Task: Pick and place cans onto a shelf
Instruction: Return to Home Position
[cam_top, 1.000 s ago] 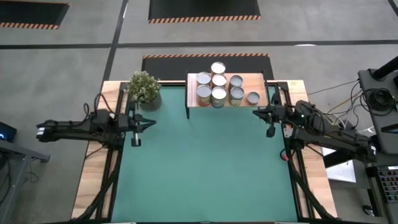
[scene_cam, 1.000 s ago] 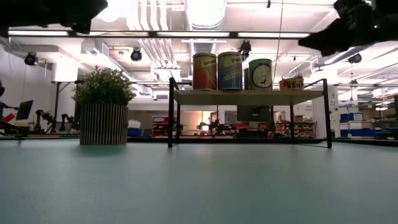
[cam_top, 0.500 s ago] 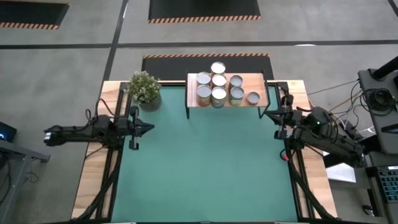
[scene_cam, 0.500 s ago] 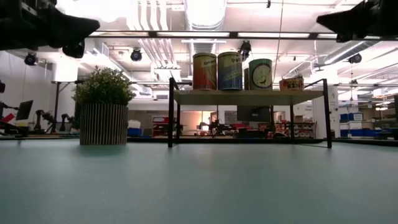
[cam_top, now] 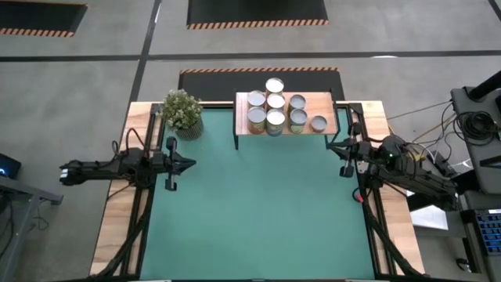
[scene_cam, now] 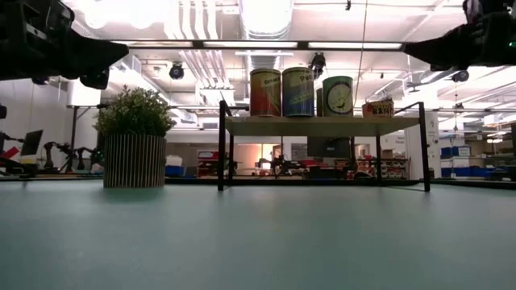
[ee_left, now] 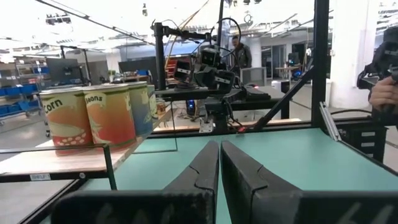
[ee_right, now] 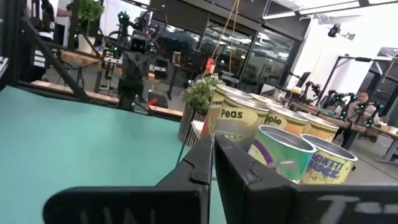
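Left pincer (cam_top: 190, 163): I have it hanging above the left edge of the green mat (cam_top: 250, 211), pointing in toward the middle. Its fingers (ee_left: 202, 165) are pressed together with nothing between them.
Right pincer (cam_top: 329, 145): I have it above the mat's right edge, just in front of the shelf's right end and facing the left arm. Its fingers (ee_right: 198, 163) are pressed together too and carry nothing.
Cans (cam_top: 275, 110): I count eight round tops from above, all standing upright on the shelf. Seven are packed close over its left and middle part. The eighth is a low tin (cam_top: 318, 122) sitting a little apart toward the right end.
Shelf (cam_top: 325, 102): a light wooden board on thin black legs, at the far edge of the surface (cam_top: 117, 235), roughly central.
Plant (cam_top: 182, 112): it sits in a ribbed pot at the mat's far left corner, left of the shelf and not touching it.
Room: in the left wrist view I can see a person's hand (ee_left: 384, 93) beyond the surface.
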You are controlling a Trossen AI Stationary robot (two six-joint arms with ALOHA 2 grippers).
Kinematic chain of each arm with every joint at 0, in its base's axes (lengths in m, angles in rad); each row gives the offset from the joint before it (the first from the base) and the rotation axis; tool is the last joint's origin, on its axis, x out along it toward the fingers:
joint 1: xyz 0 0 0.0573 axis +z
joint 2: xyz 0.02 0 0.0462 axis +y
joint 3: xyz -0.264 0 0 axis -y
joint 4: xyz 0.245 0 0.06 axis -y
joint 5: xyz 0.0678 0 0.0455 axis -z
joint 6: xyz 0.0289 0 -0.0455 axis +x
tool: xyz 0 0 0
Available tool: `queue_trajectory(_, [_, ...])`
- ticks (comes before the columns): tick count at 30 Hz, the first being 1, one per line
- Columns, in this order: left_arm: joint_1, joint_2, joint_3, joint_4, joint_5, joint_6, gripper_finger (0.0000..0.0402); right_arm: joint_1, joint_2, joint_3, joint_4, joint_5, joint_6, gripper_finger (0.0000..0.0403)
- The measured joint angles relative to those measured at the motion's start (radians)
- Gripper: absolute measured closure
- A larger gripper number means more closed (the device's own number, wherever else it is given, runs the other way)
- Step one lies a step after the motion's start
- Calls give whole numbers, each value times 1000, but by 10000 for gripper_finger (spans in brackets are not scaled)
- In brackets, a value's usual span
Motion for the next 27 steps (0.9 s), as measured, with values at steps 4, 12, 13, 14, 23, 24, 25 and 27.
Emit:
queue_trajectory(4, [0,0,-7,4,0,-8,402,0,5,-27,21,0,-1,394])
queue_trajectory(12, [0,0,-10,35,0,-26,402,0,5,-127,139,8,27,394])
queue_trajectory(13, [0,0,-10,38,0,-27,402,0,5,-140,163,9,41,394])
queue_trajectory(14, [0,0,-9,35,0,-28,402,0,5,-151,179,9,56,394])
queue_trajectory(23, [0,8,-3,30,-5,-18,402,0,6,-170,168,9,167,394])
queue_trajectory(24, [0,9,-3,29,-5,-18,402,0,6,-170,168,9,167,394])
queue_trajectory(25, [0,9,-3,28,-5,-18,402,0,6,-170,165,9,167,394])
queue_trajectory(27, [0,9,-3,29,-5,-18,402,0,6,-171,159,9,155,394])
